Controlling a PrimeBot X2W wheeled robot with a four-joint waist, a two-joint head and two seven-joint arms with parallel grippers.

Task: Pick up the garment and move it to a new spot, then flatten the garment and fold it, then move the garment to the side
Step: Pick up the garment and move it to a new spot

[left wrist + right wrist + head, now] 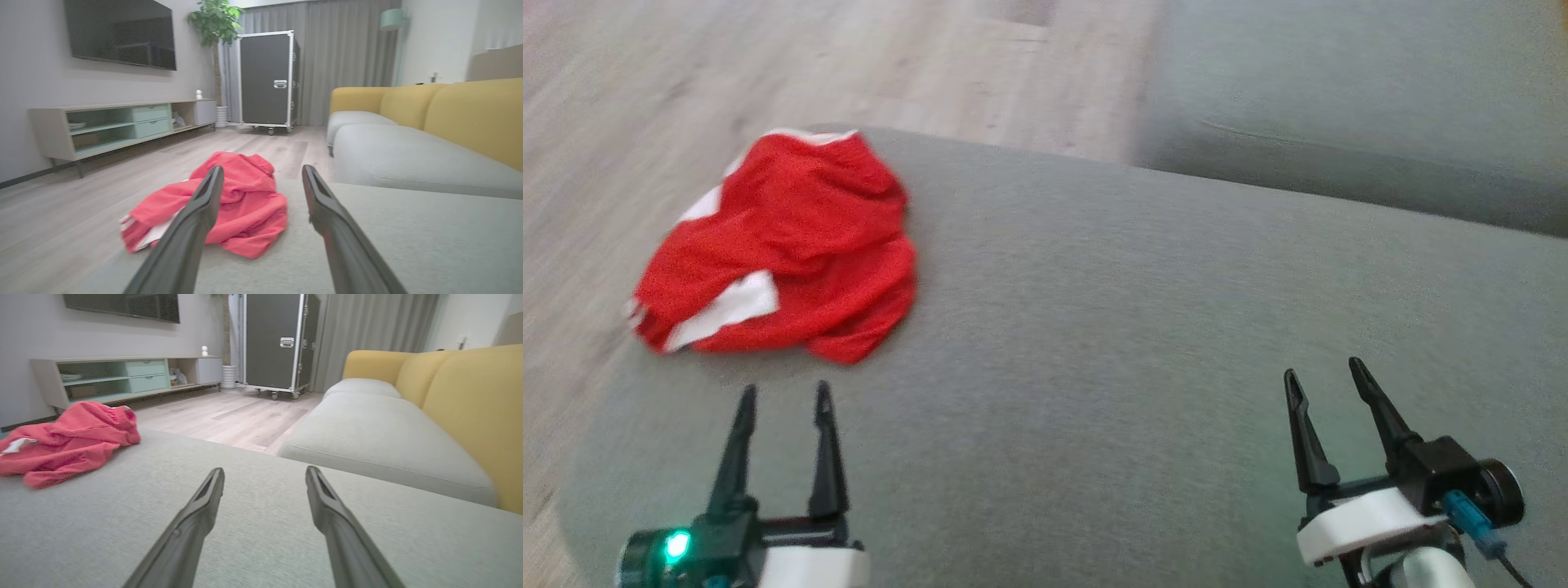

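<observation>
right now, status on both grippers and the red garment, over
Left gripper open, empty. Right gripper open, empty. Red garment crumpled at grey cushion left edge, untouched. Nothing between left gripper and garment.

The garment (792,237) is soft cloth; the cushion (1143,367), matt woven fabric.

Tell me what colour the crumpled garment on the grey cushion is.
The garment is red with white panels, which shows best in the head view.

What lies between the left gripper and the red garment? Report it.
Only a short strip of bare grey cushion separates the left gripper, fingers open, from the red garment; nothing else lies there. The head view shows it.
</observation>
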